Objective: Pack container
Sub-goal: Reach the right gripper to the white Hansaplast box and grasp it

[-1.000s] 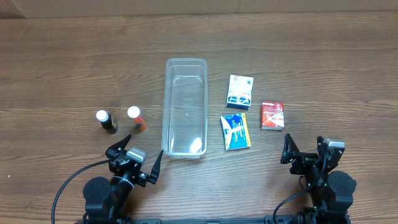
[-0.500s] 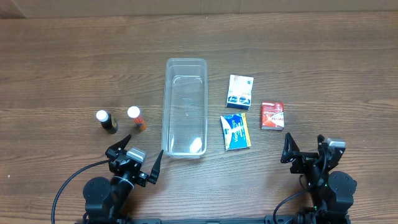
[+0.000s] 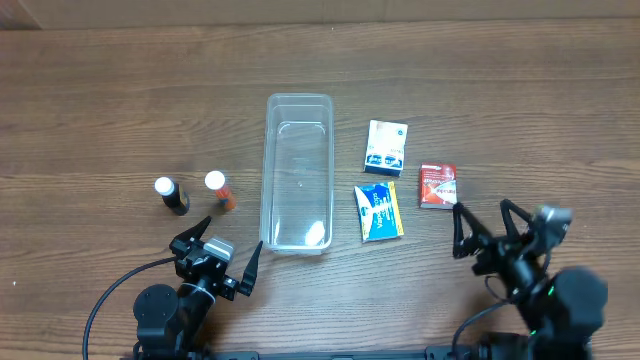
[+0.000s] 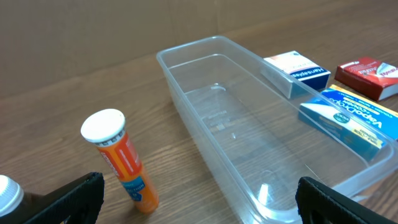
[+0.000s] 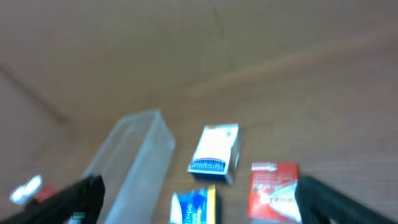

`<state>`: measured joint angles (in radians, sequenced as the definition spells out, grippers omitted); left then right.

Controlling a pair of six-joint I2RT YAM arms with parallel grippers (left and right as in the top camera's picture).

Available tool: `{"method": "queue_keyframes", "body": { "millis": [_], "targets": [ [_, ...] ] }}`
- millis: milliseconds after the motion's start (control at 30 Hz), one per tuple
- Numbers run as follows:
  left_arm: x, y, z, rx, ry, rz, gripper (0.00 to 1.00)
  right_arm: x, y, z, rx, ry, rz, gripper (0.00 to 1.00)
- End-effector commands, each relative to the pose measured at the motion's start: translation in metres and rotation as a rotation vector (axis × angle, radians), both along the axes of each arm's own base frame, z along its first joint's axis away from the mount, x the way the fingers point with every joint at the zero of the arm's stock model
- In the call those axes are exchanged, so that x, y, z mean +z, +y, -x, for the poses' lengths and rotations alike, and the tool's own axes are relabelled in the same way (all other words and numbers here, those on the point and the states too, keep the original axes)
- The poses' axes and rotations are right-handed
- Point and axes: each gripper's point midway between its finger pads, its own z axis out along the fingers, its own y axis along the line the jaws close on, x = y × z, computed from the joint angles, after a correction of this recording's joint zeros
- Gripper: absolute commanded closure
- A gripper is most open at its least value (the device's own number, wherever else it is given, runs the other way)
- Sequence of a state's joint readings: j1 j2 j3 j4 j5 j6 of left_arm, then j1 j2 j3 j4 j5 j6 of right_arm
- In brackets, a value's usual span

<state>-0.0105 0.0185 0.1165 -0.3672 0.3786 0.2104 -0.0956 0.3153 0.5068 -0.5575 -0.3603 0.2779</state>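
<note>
The clear plastic container (image 3: 297, 172) lies empty at the table's middle; it also shows in the left wrist view (image 4: 249, 124) and, blurred, in the right wrist view (image 5: 127, 162). Right of it lie a white-and-blue box (image 3: 386, 147), a blue-and-yellow box (image 3: 379, 211) and a red box (image 3: 437, 185). Left of it stand an orange tube (image 3: 219, 190) and a dark bottle (image 3: 171, 195). My left gripper (image 3: 218, 257) is open and empty near the container's front left corner. My right gripper (image 3: 488, 230) is open and empty, just in front of the red box.
The wooden table (image 3: 120, 100) runs wide around the things. Both arm bases sit at the front edge. The right wrist view is blurred by motion.
My right arm has risen and moved toward the boxes; its gripper now sits closer to the red box. The left arm and all things are unmoved.
</note>
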Motion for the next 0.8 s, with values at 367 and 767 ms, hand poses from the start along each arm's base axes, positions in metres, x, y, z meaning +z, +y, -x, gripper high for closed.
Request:
{"method": "queue_keyframes", "body": {
  "millis": [367,767],
  "targets": [
    [-0.001,0.001,0.0,0.001,-0.009,-0.008,0.0,0.055,0.062,-0.145,0.21,0.526,-0.056,0.0],
    [-0.001,0.001,0.0,0.001,-0.008,-0.008,0.0,-0.152,0.1,-0.189,-0.009,0.955,0.214,0.0]
  ]
}}
